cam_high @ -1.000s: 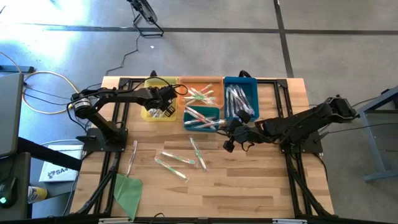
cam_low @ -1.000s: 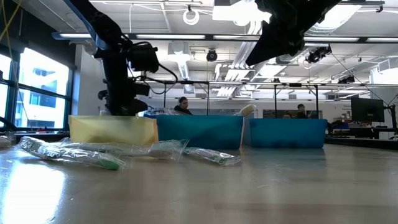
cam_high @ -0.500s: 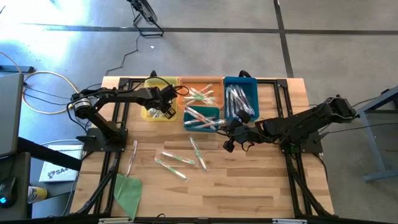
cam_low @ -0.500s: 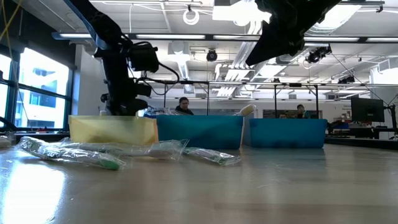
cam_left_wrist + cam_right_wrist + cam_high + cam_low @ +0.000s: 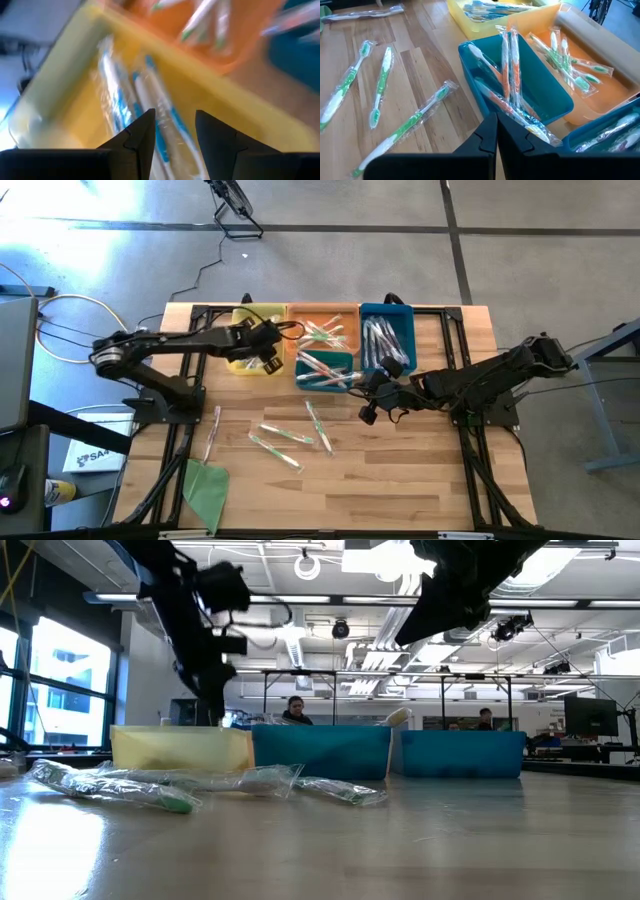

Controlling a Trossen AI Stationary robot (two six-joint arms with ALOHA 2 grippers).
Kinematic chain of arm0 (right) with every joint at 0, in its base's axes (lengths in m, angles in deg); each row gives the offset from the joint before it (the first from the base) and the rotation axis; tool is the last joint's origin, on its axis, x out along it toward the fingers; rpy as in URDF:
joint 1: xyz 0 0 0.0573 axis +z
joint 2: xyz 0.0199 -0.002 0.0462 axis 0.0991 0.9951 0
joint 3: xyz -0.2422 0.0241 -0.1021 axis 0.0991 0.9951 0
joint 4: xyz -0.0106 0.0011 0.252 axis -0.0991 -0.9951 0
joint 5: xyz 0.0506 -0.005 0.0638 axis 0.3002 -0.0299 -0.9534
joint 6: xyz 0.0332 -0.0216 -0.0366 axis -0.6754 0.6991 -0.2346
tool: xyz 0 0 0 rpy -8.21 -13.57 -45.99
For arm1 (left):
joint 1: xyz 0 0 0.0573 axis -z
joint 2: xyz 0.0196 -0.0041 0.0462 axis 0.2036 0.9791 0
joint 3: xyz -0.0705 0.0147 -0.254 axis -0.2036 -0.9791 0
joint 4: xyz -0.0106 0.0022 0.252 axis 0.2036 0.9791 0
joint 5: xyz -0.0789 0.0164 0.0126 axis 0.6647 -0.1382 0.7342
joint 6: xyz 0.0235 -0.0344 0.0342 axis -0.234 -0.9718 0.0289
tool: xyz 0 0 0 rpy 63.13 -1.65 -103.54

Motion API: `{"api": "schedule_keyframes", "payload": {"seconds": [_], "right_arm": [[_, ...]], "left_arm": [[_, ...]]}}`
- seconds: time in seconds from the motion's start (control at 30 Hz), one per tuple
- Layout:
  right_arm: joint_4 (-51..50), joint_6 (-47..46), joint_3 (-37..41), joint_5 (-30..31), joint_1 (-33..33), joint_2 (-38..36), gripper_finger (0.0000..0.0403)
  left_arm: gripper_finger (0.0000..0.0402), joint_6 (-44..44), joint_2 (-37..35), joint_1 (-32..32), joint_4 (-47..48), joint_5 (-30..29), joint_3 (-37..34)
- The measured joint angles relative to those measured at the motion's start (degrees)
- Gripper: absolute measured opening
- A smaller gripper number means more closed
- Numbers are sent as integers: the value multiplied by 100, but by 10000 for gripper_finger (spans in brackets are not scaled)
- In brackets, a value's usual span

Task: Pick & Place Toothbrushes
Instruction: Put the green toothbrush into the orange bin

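While over yellow bin point(image 5: 243, 364), L gripper point(image 5: 268, 357) empty.

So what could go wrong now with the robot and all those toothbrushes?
The left gripper hangs open over the yellow bin, holding nothing. Coming down, its fingers might snag the crinkly wrappers of the blue toothbrushes already inside and pull them out.

The right gripper sits shut right beside the teal bin. A swing could knock that bin.

The green toothbrushes on the table lie close together, so a grab might catch two.
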State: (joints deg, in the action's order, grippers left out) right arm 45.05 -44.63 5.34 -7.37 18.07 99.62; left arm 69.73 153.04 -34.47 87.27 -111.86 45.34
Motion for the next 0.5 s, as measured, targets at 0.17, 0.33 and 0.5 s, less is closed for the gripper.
{"api": "schedule_keyframes", "payload": {"seconds": [0.17, 0.33, 0.5], "right_arm": [[0, -11, 0, -14, 0, 0, 4], [0, -16, 0, -17, 0, 0, 4], [0, -22, 0, -19, 0, 0, 4]], "left_arm": [[134, 119, -636, 577, 7, -5, 0], [134, 225, -1260, 1175, 19, -9, 0], [134, 463, -1794, 1849, 10, -13, 0]]}}
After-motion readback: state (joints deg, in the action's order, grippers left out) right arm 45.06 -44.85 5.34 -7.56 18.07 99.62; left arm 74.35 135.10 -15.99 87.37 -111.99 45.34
